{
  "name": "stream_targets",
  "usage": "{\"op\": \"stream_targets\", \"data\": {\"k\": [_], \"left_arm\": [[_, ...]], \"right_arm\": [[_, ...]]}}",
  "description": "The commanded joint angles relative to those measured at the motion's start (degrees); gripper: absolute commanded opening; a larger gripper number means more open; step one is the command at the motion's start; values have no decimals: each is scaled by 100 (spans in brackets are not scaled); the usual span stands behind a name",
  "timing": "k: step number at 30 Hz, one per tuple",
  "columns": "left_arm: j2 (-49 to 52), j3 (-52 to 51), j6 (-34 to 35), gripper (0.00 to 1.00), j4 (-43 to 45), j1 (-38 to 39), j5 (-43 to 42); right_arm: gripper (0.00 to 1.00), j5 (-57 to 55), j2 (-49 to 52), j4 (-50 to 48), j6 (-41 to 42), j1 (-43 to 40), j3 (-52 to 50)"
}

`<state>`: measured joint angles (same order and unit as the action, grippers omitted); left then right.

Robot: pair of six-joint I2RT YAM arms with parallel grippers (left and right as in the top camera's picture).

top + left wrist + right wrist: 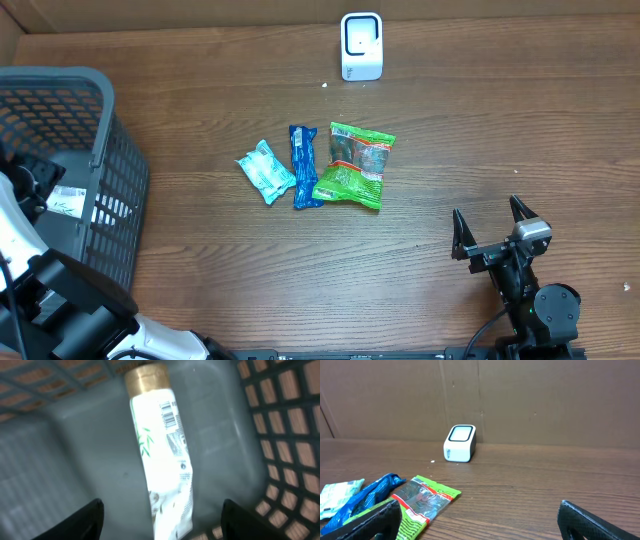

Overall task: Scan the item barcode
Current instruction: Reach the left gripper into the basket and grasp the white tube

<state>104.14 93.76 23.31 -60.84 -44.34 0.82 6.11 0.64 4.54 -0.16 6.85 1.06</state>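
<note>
A white tube (162,455) with a gold cap and a printed barcode lies on the floor of the grey basket (290,435). My left gripper (162,522) hangs over its lower end, open, with a gap between each black finger and the tube. In the overhead view the left arm reaches into the basket (110,170), where a white shape (65,203) shows. The white scanner (361,46) stands at the far edge of the table. My right gripper (487,215) is open and holds nothing at the front right, facing the scanner (460,443).
Three packets lie mid-table: teal (266,171), blue (304,165) and green (355,165). The green packet (420,502) lies well to the left of my right gripper. Cardboard walls close off the back of the table.
</note>
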Motion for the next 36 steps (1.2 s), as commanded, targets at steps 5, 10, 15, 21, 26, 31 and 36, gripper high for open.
{"op": "stream_targets", "data": {"k": [5, 10, 15, 21, 26, 31, 36], "left_arm": [[-37, -1394, 118, 74, 1425, 22, -39], [-37, -2096, 125, 86, 2446, 61, -46], [-37, -2479, 162, 92, 3036, 208, -66], [-37, -2553, 205, 87, 3139, 404, -66], [-37, -2723, 205, 83, 3110, 463, -20], [-37, -2951, 210, 81, 3119, 457, 114], [-37, -3064, 208, 66, 3178, 457, 258]], "right_arm": [[100, -4, -48, -28, 11, 26, -59], [100, -4, -48, -28, 11, 26, -59], [100, -7, -48, -28, 11, 26, -59], [100, -4, -48, -28, 11, 26, -59], [100, -4, -48, -28, 11, 26, -59], [100, -4, -48, -28, 11, 26, -59], [100, -4, -48, -28, 11, 26, -59]]}}
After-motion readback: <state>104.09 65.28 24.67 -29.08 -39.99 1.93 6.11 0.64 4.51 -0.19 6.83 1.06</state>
